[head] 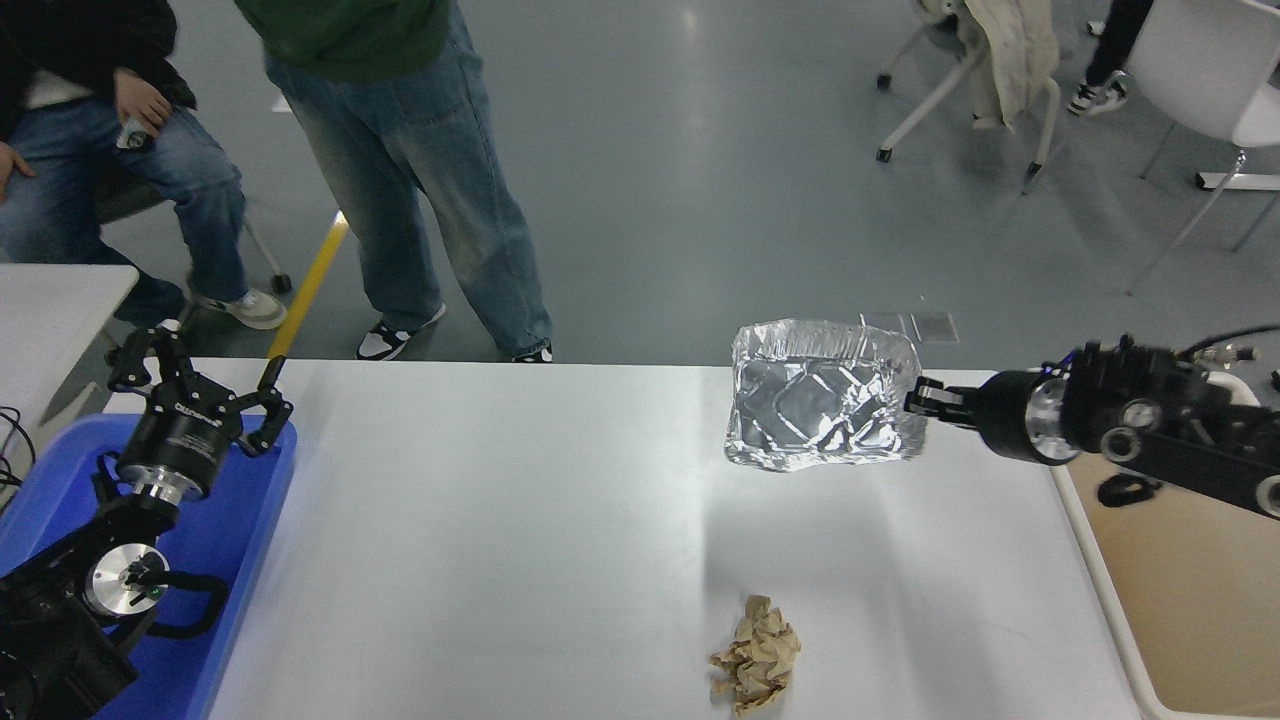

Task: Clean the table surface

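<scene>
The table surface (pixel 500 540) is a wide plain white top. A crumpled silver foil tray (pixel 820 395) hangs in the air above its far right part, tilted so that its inside faces me. My right gripper (pixel 918 400) is shut on the foil tray's right rim, and the arm reaches in from the right edge. A ball of crumpled brown paper (pixel 757 653) lies on the table near its front edge. My left gripper (pixel 195 385) is parked open at the lower left, over the blue tray.
A blue plastic tray (pixel 240 560) sits at the table's left end. A beige bin (pixel 1180 590) stands at the right end, under the right arm. Three people are at the far side, one standing (pixel 420 170), one seated (pixel 110 150), one mostly out of view. A smaller white tabletop (pixel 55 300) adjoins at left.
</scene>
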{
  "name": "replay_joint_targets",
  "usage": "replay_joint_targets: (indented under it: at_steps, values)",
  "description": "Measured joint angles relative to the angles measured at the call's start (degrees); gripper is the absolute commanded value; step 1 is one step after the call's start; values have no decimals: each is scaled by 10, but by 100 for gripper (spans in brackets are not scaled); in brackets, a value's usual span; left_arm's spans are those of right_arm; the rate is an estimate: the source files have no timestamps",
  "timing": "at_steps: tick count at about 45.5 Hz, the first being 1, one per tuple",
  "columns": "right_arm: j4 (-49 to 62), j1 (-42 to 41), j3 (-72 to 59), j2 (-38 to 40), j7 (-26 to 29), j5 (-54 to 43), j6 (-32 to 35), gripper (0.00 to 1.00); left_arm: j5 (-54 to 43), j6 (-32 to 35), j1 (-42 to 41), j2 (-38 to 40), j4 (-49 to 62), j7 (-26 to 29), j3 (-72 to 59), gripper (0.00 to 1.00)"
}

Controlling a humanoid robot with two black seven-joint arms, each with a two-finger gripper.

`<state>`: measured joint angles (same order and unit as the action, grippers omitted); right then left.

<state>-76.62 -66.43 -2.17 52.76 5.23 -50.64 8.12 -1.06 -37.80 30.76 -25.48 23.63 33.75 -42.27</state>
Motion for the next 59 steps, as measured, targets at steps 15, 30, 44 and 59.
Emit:
replay_joint_targets:
  at_steps: [15,30,44,59]
  values:
    - [-52,-15,118,174,-6,1,131,0,0,0,0,0,0,0,0,100]
    - [-13,-3,142,254,-12,-2,169,0,0,0,0,0,0,0,0,100]
    - [198,101,130,205,-55,39,139,0,0,0,0,0,0,0,0,100]
    - [554,228,127,-4,-91,113,97,0,0,0,0,0,0,0,0,100]
